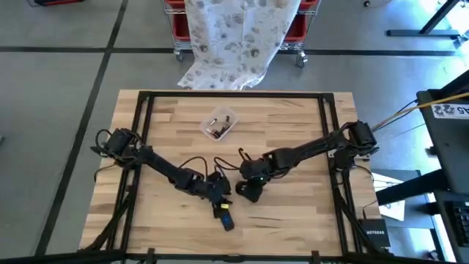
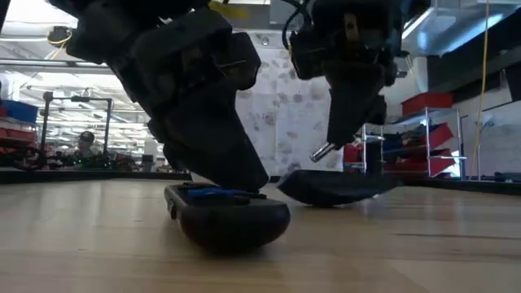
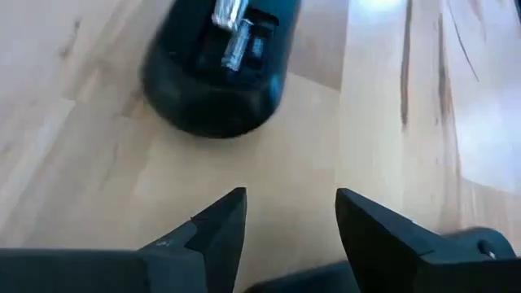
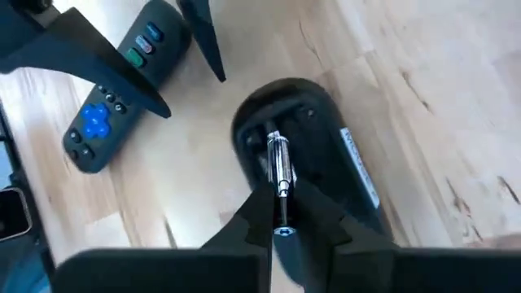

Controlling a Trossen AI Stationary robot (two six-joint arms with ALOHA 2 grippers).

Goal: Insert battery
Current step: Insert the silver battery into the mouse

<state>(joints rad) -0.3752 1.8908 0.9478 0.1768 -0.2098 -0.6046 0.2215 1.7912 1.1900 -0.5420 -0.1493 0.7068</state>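
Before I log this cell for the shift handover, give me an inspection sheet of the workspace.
Surface: wooden table, bare of spills.
Job's things: battery held over the open compartment of a black device; remote control with blue and green buttons lies beside it.
Clutter: clear plastic container with small items, at the far middle.
Grippers: right gripper shut on the battery; left gripper open, over the remote.
Cables: black leads along the left arm; yellow cable off the right edge.
Surroundings: patterned cloth over a red cart; a person far behind in the low view.
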